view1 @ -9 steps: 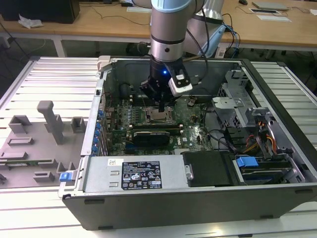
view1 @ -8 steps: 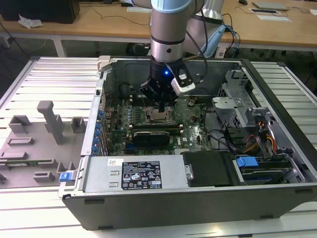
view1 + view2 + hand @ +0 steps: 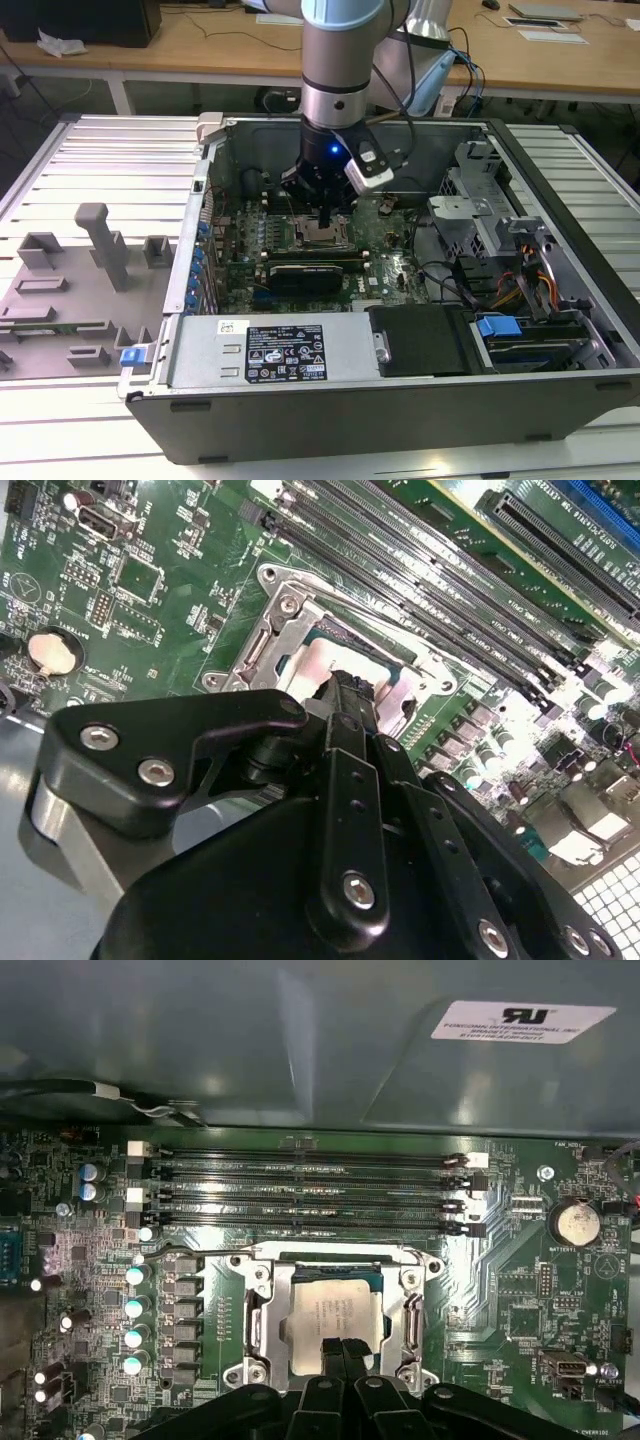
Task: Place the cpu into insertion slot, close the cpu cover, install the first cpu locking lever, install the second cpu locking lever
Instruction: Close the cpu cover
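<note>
The cpu (image 3: 335,1310), a dull silver square, lies flat in the insertion slot (image 3: 330,1256) on the green motherboard. The cpu cover (image 3: 268,1315), a silver frame, lies down around it, with the chip showing through its window. A thin wire locking lever (image 3: 190,1253) runs along one side of the socket. My gripper (image 3: 341,1348) is shut, its two black fingertips pressed together right over the chip's near edge, with nothing between them. In the second wrist view the gripper (image 3: 345,685) points down at the cpu (image 3: 305,665). In the exterior view the gripper (image 3: 325,215) hangs over the socket (image 3: 322,237) inside the open computer case.
Long black memory slots (image 3: 310,1190) run beside the socket, below the grey case wall (image 3: 250,1040). A coin battery (image 3: 575,1222) and capacitors (image 3: 135,1305) flank it. A long black card (image 3: 305,270), drive cages (image 3: 520,250) and the power supply (image 3: 270,350) crowd the case. Grey fixtures (image 3: 100,240) stand outside.
</note>
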Motion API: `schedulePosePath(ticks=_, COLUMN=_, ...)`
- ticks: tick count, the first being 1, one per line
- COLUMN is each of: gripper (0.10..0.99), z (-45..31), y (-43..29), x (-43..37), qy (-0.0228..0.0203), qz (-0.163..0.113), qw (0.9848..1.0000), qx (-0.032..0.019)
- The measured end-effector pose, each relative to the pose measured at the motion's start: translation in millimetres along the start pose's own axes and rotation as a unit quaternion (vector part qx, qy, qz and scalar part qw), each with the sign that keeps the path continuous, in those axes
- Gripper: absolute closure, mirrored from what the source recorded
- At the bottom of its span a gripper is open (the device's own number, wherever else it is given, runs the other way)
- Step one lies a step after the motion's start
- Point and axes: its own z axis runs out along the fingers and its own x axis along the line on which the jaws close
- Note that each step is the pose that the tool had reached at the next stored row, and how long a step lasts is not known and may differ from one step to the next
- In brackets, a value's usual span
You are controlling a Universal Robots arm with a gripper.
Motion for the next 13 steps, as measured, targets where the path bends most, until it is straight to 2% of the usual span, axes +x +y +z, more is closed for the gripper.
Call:
schedulePosePath(ticks=6, gripper=0.980, z=1.0, y=-2.3, x=3.3, qy=-0.0001, qz=0.000, qw=1.0000, qx=-0.0002)
schedulePosePath(ticks=9, gripper=0.980, z=4.3, y=-2.0, x=13.4, qy=-0.0003, qz=0.000, qw=1.0000, qx=-0.0012)
schedulePosePath(ticks=13, gripper=0.980, z=10.6, y=-1.8, x=21.1, qy=-0.0006, qz=0.000, qw=1.0000, qx=-0.0046)
